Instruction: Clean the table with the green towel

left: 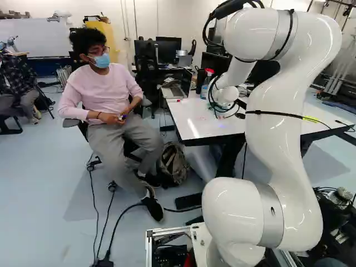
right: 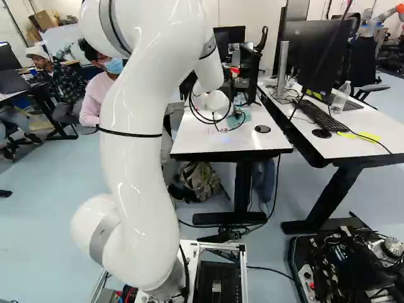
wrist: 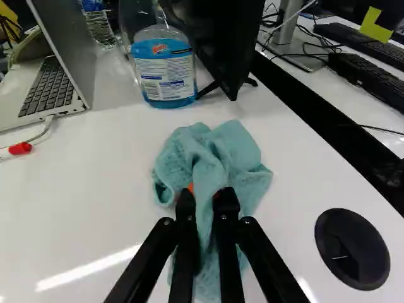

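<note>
In the left base view my gripper [left: 241, 103] shows partly beyond the white wrist, low over the white table [left: 192, 119]. The wrist view has the gripper [wrist: 206, 199] shut on a bunched fold of the teal-green towel [wrist: 237, 154], which rises between both fingers. The rest of the towel lies crumpled on the tabletop [wrist: 113, 196], ahead of the fingers and under them. A bit of the towel [right: 245, 117] also shows beside the wrist in the right base view.
Ahead of the towel stand a blue-liquid bottle [wrist: 165, 69] and a black monitor [wrist: 218, 44]. A laptop [wrist: 53, 88] and red-capped marker [wrist: 19, 148] lie to one side; a black grommet [wrist: 352, 248] is near the gripper. A person [left: 103, 94] sits beside the table.
</note>
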{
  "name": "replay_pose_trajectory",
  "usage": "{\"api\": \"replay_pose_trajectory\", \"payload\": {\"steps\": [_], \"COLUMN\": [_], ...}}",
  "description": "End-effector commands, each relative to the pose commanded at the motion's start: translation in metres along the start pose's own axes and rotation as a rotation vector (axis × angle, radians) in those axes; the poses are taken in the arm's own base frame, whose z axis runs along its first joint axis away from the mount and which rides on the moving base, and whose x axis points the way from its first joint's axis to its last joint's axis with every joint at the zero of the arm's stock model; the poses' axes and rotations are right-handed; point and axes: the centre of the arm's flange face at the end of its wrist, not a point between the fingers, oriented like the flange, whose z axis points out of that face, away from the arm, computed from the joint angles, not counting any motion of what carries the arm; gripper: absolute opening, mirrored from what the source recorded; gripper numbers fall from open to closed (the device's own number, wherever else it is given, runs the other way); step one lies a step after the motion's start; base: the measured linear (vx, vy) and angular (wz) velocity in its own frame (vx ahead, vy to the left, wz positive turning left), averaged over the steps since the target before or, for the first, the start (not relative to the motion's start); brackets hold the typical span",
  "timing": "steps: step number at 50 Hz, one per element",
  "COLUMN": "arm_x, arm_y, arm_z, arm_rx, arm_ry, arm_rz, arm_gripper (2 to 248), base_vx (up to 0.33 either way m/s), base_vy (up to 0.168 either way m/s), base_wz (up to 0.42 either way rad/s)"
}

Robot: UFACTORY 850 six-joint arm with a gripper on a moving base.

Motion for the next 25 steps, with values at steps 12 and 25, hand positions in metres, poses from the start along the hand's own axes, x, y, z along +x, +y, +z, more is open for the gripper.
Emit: {"api": "replay_pose_trajectory", "payload": {"steps": [12, 25], "arm_x": [0.008, 0.017], "arm_y": [0.014, 0.006], "arm_z": [0.016, 0.034], "arm_rx": [-0.017, -0.007], "arm_ry": [0.014, 0.03], "arm_rz": [0.012, 0.005], "arm_gripper": [37, 37], "base_vx": [0.0, 0.0], "base_vy": [0.0, 0.0], "base_wz": [0.0, 0.0]}}
